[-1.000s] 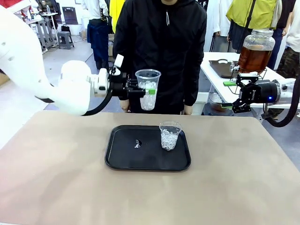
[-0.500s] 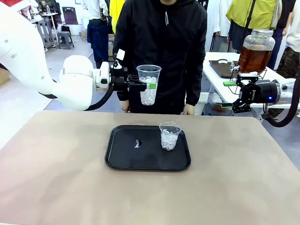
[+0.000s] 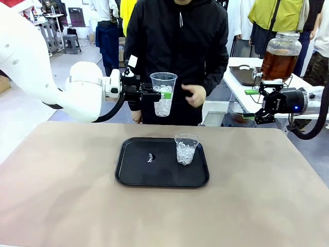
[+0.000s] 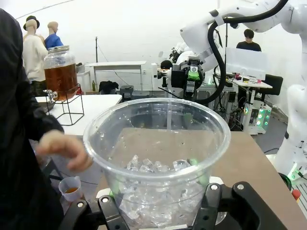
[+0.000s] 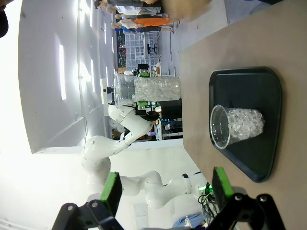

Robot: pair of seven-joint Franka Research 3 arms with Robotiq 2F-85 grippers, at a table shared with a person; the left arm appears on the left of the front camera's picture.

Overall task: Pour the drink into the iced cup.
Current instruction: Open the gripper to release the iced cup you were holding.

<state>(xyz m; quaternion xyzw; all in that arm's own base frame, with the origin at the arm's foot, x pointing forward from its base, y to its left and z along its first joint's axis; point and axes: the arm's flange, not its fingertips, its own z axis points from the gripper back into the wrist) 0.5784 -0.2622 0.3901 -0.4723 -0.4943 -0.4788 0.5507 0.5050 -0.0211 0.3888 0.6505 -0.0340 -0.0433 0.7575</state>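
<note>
Left end effector [image 3: 156, 96] grips a clear plastic ice-filled cup [image 3: 163, 98] aloft for handover; right end effector [image 5: 165, 190] stands open. Next, the person likely takes it by hand.

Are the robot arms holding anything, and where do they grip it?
The left arm's jaws clamp a clear ice-filled plastic cup by its mid-wall, held upright in the air. The right arm's jaws are open and empty.

Black tray [image 3: 132, 174], amber drink [image 3: 277, 65], tan table [image 3: 61, 198]
</note>
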